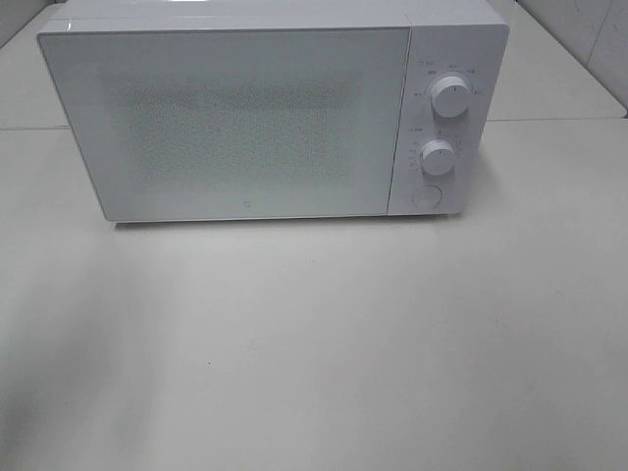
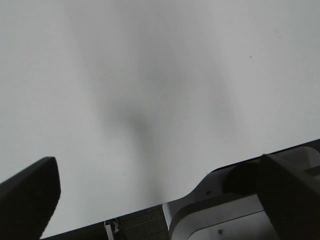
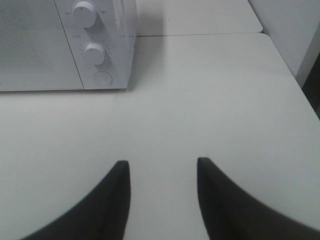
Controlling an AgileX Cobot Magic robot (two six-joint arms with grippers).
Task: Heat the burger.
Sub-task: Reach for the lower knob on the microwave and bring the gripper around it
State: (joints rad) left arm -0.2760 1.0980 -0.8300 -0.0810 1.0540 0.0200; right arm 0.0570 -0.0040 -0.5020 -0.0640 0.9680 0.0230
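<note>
White table [image 1: 314, 343], burger not visible, closed microwave [image 1: 226, 118] at back; knobs [image 1: 450, 95] on its right end, likely nearer right gripper [image 3: 162, 161], half-open, empty; left gripper [image 2: 157, 162] spread wide, empty.

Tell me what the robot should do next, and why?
Probably reach the right gripper toward the microwave's lower knob. Its door is shut and no burger shows on the table, so it may already be inside. That gripper is open, empty and nearest the knobs.

Left jaws spread wide over shadowed white table [image 2: 165, 55].
</note>
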